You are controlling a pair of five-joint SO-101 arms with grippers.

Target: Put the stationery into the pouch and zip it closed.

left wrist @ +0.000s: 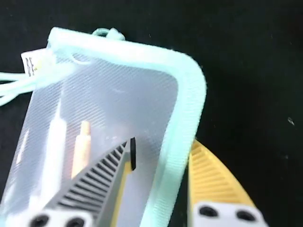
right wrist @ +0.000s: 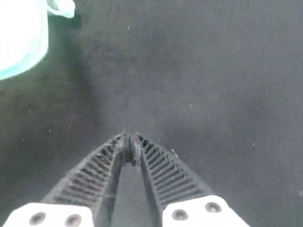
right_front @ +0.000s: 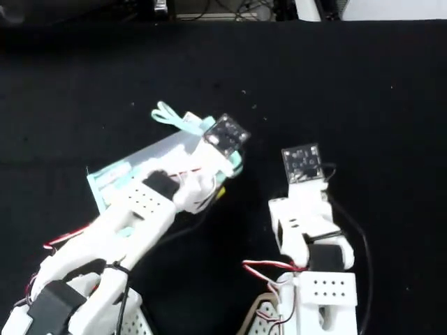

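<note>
The pouch point(right_front: 164, 150) is translucent with mint trim and lies flat at the table's left centre, a mint cord point(right_front: 167, 114) trailing from its far end. Through the pouch's skin point(left wrist: 113, 94) I see a white pen point(left wrist: 54, 137) and a tan stick point(left wrist: 81, 146) inside. My left gripper point(left wrist: 163, 147) is open and straddles the pouch's mint edge point(left wrist: 182, 123), with the grey finger point(left wrist: 104, 175) over the pouch and the yellow finger point(left wrist: 210, 175) outside the trim. My right gripper point(right wrist: 129, 142) is shut on nothing, low over bare cloth to the right of the pouch.
Black cloth point(right_front: 349, 91) covers the table. The right arm point(right_front: 304, 209) stands at centre right, a hand's width from the left arm's wrist point(right_front: 227, 136). A pouch corner point(right wrist: 19, 42) and a cord loop point(right wrist: 61, 7) lie off to one side of the right gripper.
</note>
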